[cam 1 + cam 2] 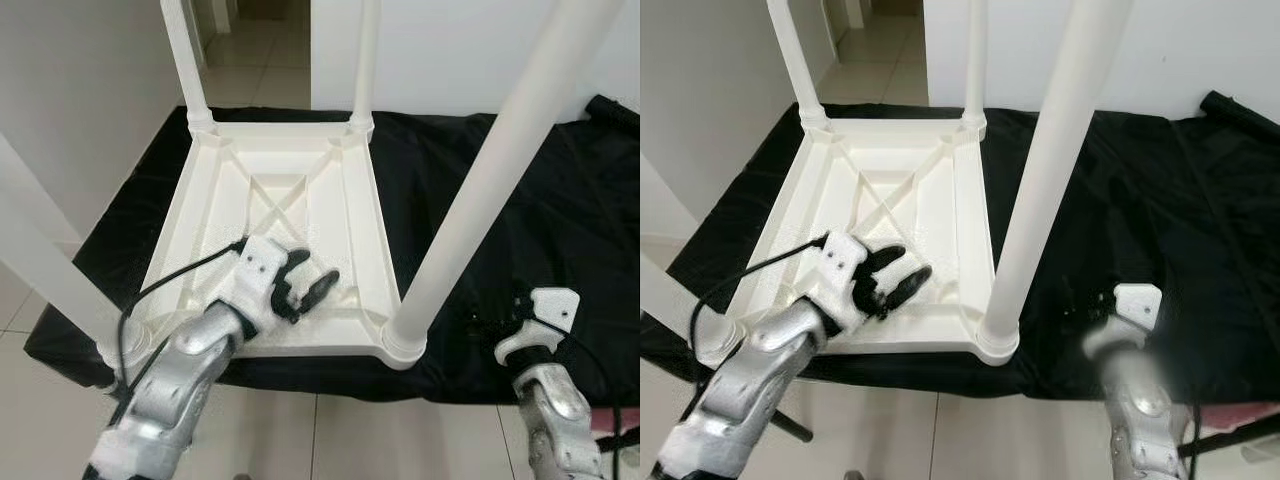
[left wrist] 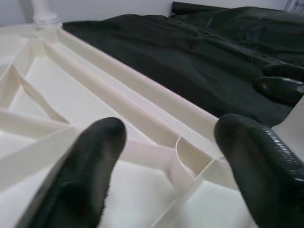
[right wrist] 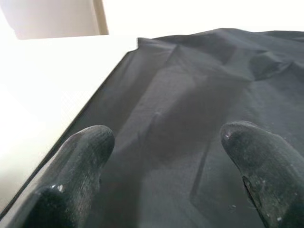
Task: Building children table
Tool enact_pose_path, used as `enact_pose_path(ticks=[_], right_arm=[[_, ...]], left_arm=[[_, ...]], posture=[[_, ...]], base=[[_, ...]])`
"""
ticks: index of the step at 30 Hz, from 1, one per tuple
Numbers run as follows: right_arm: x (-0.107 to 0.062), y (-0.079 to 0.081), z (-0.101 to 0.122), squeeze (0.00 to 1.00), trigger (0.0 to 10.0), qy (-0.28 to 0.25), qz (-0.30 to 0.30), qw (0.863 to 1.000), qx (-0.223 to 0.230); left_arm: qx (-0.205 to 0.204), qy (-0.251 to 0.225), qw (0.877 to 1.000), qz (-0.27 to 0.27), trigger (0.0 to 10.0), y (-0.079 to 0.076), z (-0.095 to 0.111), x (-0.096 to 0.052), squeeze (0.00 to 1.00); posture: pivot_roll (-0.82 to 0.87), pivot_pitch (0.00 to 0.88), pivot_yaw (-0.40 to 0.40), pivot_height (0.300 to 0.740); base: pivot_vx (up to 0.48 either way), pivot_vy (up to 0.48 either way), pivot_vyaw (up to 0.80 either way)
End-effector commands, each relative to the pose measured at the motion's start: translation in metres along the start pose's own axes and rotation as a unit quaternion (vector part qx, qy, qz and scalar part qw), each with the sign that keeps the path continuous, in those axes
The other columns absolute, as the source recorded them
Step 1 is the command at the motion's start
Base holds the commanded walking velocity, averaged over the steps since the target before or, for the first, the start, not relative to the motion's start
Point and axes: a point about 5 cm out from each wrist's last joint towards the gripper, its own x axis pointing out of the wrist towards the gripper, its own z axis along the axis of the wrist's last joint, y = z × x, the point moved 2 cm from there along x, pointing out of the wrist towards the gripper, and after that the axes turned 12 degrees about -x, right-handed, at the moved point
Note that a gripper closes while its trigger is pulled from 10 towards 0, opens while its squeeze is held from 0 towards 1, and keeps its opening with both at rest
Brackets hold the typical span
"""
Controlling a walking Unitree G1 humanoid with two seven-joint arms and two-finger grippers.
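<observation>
A white plastic children's table (image 1: 280, 215) lies upside down on a black cloth (image 1: 480, 200) spread over a work table, its ribbed underside with an X-shaped brace facing up. All four round white legs appear seated in their corner sockets: the far-left leg (image 1: 185, 60) at 11 o'clock, the far-right leg (image 1: 366, 60) at 1 o'clock, the near-right leg (image 1: 500, 170) rising from its socket at 5 o'clock, and the near-left leg (image 1: 40, 265) at 8 o'clock, partly cut off by the frame edge. Whether each is pushed fully home cannot be told.

The left gripper (image 1: 305, 285) hovers low over the near part of the underside, toward 6 o'clock of the tabletop, its black fingers (image 2: 85, 166) spread wide and holding nothing; the left wrist view looks along them at the ribs and the rim beside the cloth. The right gripper (image 3: 166, 156) sits over the black cloth at 4 o'clock, just beyond the near-right leg, its fingers likewise wide apart and empty, with only cloth between them.

As a judgement, the assembly looks nearly finished: legs are in place, and what seems left is checking or pressing them tight and turning the table upright. That flip would call for both grippers taking the rim or legs, since the piece is broad and light and could tip sideways.
</observation>
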Motion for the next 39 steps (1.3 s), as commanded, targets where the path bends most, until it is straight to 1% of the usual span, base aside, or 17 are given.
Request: enact_pose_path(ticks=[1,3,5,6,7,8,10,11,12,13,16,17,20,24,27,33,39], right_arm=[[-0.003,0.004,0.0,1.0,10.0,0.004,0.026,1.0,0.008],[-0.012,0.004,0.002,1.0,10.0,0.022,0.095,0.995,0.003],[-0.014,0.003,0.003,1.0,10.0,0.027,0.116,0.993,0.002],[-0.019,0.002,0.005,0.0,10.0,0.027,0.14,0.99,-0.009],[-0.023,0.002,0.008,0.0,10.0,0.028,0.164,0.986,-0.014],[-0.023,0.002,0.008,0.0,10.0,0.028,0.164,0.986,-0.014],[-0.033,0.006,0.011,0.0,10.0,0.037,0.226,0.973,-0.019],[-0.033,0.006,0.011,0.0,10.0,0.037,0.226,0.973,-0.019],[-0.038,0.008,0.013,0.0,10.0,0.042,0.258,0.965,-0.021],[-0.038,0.008,0.013,0.0,10.0,0.042,0.258,0.965,-0.021],[-0.044,0.012,0.018,0.0,10.0,0.044,0.306,0.951,-0.016],[-0.041,0.019,0.024,0.0,10.0,0.037,0.336,0.941,-0.013],[-0.035,0.034,0.034,0.0,10.0,0.021,0.378,0.926,-0.007],[-0.028,0.044,0.04,0.0,10.0,0.008,0.402,0.915,-0.011],[-0.019,0.053,0.045,0.0,10.0,-0.007,0.436,0.9,-0.017],[-0.008,0.06,0.046,0.0,10.0,-0.016,0.448,0.894,-0.023],[0.009,0.072,0.043,0.0,10.0,-0.025,0.437,0.899,-0.024]], left_arm=[[-0.008,0.014,0.995,-0.095,10.0,-0.014,0.002,-0.006,1.0],[-0.013,0.019,0.994,-0.105,10.0,-0.019,0.006,-0.014,1.0],[-0.008,0.023,0.994,-0.107,10.0,-0.021,0.007,-0.016,1.0],[0.001,0.029,0.995,-0.096,10.0,-0.02,0.008,-0.017,0.93],[0.015,0.036,0.995,-0.09,10.0,-0.021,0.008,-0.016,0.0],[0.015,0.036,0.995,-0.09,10.0,-0.021,0.008,-0.016,0.0],[0.027,0.05,0.994,-0.094,10.0,-0.025,0.007,-0.017,0.0],[0.027,0.05,0.994,-0.094,10.0,-0.025,0.007,-0.017,0.0],[0.027,0.059,0.993,-0.101,10.0,-0.029,0.006,-0.018,0.0],[0.027,0.059,0.993,-0.101,10.0,-0.029,0.006,-0.018,0.0],[0.03,0.074,0.991,-0.11,10.0,-0.034,0.003,-0.018,0.0],[0.025,0.084,0.989,-0.118,10.0,-0.037,0.001,-0.019,0.0],[0.026,0.096,0.988,-0.121,10.0,-0.037,-0.004,-0.018,0.0],[0.036,0.1,0.987,-0.119,10.0,-0.036,-0.005,-0.019,0.0],[0.038,0.106,0.987,-0.116,10.0,-0.038,-0.006,-0.019,0.0],[0.047,0.117,0.985,-0.113,10.0,-0.041,-0.012,-0.021,0.0],[0.04,0.12,0.985,-0.119,10.0,-0.046,-0.013,-0.021,0.0]], posture=[[-0.01,0.069,0.047,0.74],[-0.02,0.071,0.051,0.74],[-0.02,0.071,0.051,0.74],[-0.01,0.076,0.055,0.74],[-0.01,0.076,0.054,0.74],[-0.01,0.076,0.054,0.74],[-0.01,0.076,0.055,0.74],[-0.01,0.076,0.055,0.74],[-0.01,0.076,0.056,0.74],[-0.01,0.076,0.056,0.74],[-0.01,0.074,0.06,0.74],[-0.01,0.074,0.057,0.74],[-0.01,0.074,0.052,0.74],[-0.01,0.07,0.047,0.74],[0.01,0.061,0.038,0.74],[0.02,0.061,0.028,0.74],[0.02,0.063,0.018,0.74]], base=[[0.0,0.0,0.0],[0.0,0.0,0.0],[0.0,0.0,0.0],[0.0,0.0,0.0],[0.0,0.0,0.0],[0.0,0.0,0.0],[0.0,0.0,0.0],[0.0,0.0,0.0],[0.0,0.0,0.0],[0.0,0.0,0.0],[0.0,0.0,0.0],[0.0,0.0,0.0],[0.0,0.0,0.0],[0.0,0.0,0.0],[0.0,0.0,0.0],[0.0,0.0,0.0],[0.0,0.0,0.0]])
